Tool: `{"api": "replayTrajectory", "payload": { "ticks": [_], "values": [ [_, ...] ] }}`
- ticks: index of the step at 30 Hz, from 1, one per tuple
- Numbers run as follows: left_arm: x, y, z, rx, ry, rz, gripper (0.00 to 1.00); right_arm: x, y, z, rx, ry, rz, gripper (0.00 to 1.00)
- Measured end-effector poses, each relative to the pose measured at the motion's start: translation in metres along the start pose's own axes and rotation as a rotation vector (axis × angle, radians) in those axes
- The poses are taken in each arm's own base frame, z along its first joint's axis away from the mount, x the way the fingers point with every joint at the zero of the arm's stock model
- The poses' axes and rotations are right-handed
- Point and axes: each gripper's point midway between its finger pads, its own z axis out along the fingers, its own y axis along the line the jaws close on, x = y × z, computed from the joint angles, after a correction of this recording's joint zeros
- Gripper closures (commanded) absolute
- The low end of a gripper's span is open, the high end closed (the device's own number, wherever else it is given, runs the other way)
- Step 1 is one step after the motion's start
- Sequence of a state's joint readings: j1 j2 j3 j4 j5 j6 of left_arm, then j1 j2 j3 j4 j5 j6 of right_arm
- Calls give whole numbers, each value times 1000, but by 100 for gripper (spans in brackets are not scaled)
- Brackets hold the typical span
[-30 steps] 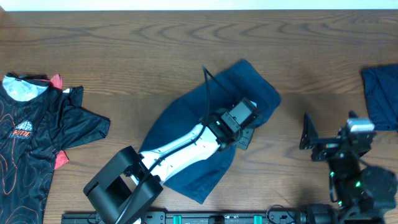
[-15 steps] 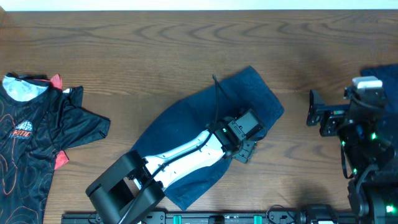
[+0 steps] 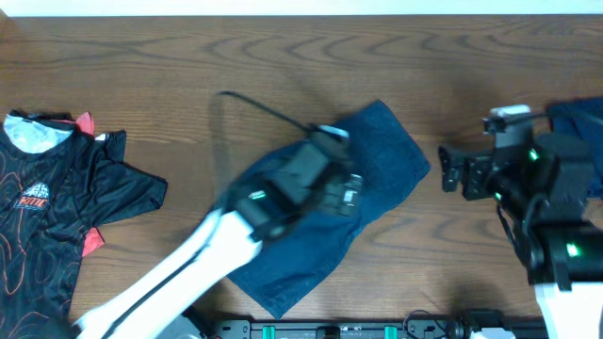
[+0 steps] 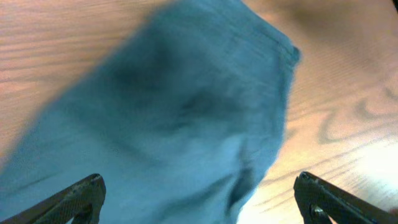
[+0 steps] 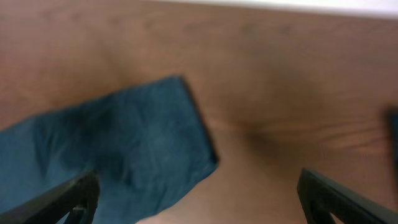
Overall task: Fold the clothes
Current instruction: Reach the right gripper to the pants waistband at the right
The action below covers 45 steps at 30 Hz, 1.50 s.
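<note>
Wood-grain desk bore a navy garment rumpled at its middle and a black printed jersey at left. Left end effector hung spread over the garment; right end effector stood spread beside it.

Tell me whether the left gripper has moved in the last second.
Yes. Overhead, the left gripper has shifted toward the black printed shirt, now open above the navy garment.

Garment: plain dark navy, no print. Second piece, right edge: same navy. Jersey: black, thin orange-red contour lines, red trim, pale grey collar. Surface: brown wood grain.
</note>
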<state>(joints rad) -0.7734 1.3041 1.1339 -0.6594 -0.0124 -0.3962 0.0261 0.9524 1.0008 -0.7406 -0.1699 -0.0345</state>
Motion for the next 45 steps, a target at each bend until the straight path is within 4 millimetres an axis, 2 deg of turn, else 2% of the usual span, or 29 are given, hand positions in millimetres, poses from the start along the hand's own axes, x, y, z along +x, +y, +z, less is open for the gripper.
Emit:
{"api": "replayTrajectory", "payload": {
  "ticks": [4,7,10,12,17,19,21,28,33,39,45],
  "values": [
    [12,56,-46,-159,-5,-74,2,22,13,23,-97,128,29,1],
    [25,92,-64,-266,10,-151,2,30,20,37,-153,181,47,1],
    [49,114,-60,-329,64,-200,2,38,24,47,-191,228,70,1],
    [71,122,-47,-349,126,-225,2,42,27,51,-205,252,100,1],
    [126,130,-19,-361,273,-284,2,54,29,62,-223,321,162,1],
    [143,133,-14,-369,313,-307,2,65,28,71,-224,374,188,5],
    [151,132,-12,-365,337,-323,2,76,27,81,-223,431,217,9],
    [151,126,-13,-331,332,-348,2,112,20,124,-172,568,384,12],
    [151,126,-13,-330,332,-352,2,133,15,144,-113,601,539,14],
    [151,126,-13,-328,333,-355,2,139,13,155,-77,572,668,24],
    [152,124,-13,-320,339,-358,2,139,11,164,-61,522,756,23]
  ]
}}
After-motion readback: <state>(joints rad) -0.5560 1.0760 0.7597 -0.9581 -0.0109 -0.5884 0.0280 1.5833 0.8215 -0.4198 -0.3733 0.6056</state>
